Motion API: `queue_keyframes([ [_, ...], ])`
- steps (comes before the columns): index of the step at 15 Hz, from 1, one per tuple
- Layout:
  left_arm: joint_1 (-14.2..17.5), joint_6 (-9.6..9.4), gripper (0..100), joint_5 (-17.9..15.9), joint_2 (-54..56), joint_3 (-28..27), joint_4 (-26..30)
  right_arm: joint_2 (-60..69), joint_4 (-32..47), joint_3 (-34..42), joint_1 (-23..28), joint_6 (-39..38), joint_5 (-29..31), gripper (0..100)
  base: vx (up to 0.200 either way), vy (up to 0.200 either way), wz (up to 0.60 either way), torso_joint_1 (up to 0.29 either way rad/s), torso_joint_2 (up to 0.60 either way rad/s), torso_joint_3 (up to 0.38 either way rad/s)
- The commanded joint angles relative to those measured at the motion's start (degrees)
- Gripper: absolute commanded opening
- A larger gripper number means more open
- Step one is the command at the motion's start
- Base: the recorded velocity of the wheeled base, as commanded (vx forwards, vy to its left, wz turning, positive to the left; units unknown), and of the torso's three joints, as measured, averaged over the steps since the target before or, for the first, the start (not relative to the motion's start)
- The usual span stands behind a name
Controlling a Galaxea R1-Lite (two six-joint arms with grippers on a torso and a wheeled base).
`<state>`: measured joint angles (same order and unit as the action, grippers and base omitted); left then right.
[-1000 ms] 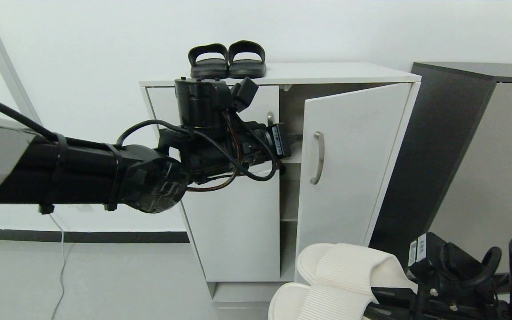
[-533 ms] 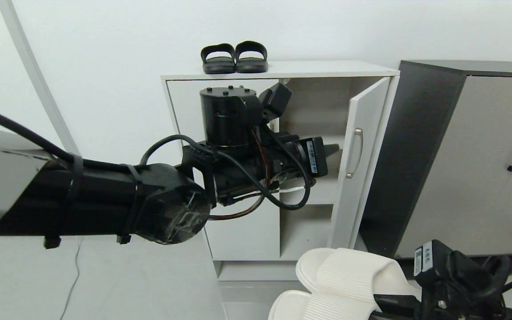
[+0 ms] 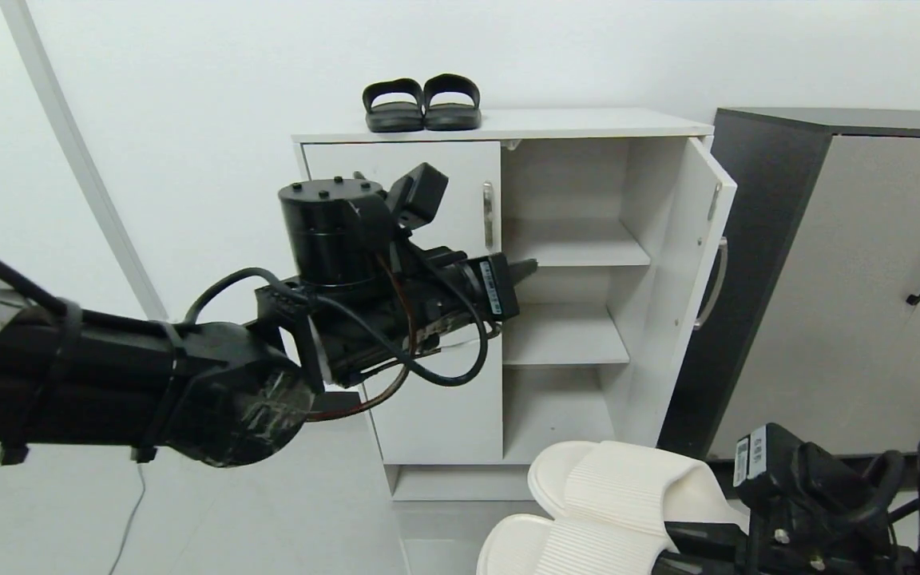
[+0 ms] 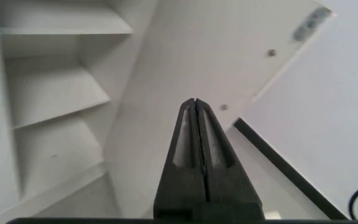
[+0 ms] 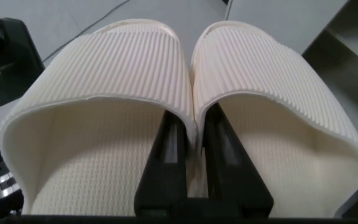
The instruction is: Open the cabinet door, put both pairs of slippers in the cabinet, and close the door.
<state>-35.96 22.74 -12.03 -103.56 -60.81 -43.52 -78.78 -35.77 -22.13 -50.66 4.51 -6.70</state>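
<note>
White boxy cabinet (image 3: 436, 415), door (image 3: 680, 263) open; left hand (image 4: 194, 107) pressed together; right hand (image 5: 191, 155) clamps ribbed cream slippers (image 5: 260, 68).

The tall wooden cabinet (image 3: 588, 124) is plain white all over: top, shelves, and the inner face of its swung-out door (image 3: 672, 263). Its slim metal handle (image 3: 488, 214) is silver. The pair of rubber slide slippers (image 3: 422, 104) is solid matte black. The pair of foam slippers (image 3: 612, 503) is cream-white, with fine parallel ribbing across the straps and a small woven-looking texture on the insoles. The left gripper (image 4: 194, 124) and right gripper (image 5: 193, 143) are black. The neighbouring cabinet (image 3: 771, 239) has dark charcoal sides, light grey doors and black handles. The wall (image 3: 188, 80) is white, the floor (image 3: 268, 519) pale grey.
</note>
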Motion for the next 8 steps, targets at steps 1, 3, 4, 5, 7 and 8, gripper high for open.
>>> queue_keyframes([
  [1,2.74,-1.38,0,3.68,9.78,9.3,-0.51,-3.58,-0.09,-2.31,0.3,-0.73,0.46,0,0.0,0.0,0.0,0.0,0.0,0.0],
  [3,6.78,-4.72,0,6.14,20.15,19.59,-0.34,-6.21,-0.18,-4.77,0.21,-2.58,4.33,0,0.0,0.0,0.0,0.0,0.0,0.0],
  [4,8.8,-6.48,0,7.37,26.22,24.68,0.28,-7.45,-0.18,-6.26,0.21,-3.63,6.35,0,0.0,0.0,0.0,0.0,0.0,0.0],
  [5,10.39,-7.97,0,8.78,33.6,30.04,2.65,-8.59,-0.18,-8.11,0.21,-5.13,7.67,0,0.0,0.0,0.0,0.0,0.0,0.0],
  [7,12.32,-9.99,0,10.8,48.54,36.29,13.11,-10.96,-0.18,-10.66,0.3,-7.06,8.02,0,0.0,0.0,0.0,0.0,0.0,0.0],
  [8,13.55,-11.31,0,11.86,56.98,37.08,22.16,-12.19,-0.18,-11.71,0.3,-7.24,8.55,0,0.0,0.0,0.0,0.0,0.0,0.0],
])
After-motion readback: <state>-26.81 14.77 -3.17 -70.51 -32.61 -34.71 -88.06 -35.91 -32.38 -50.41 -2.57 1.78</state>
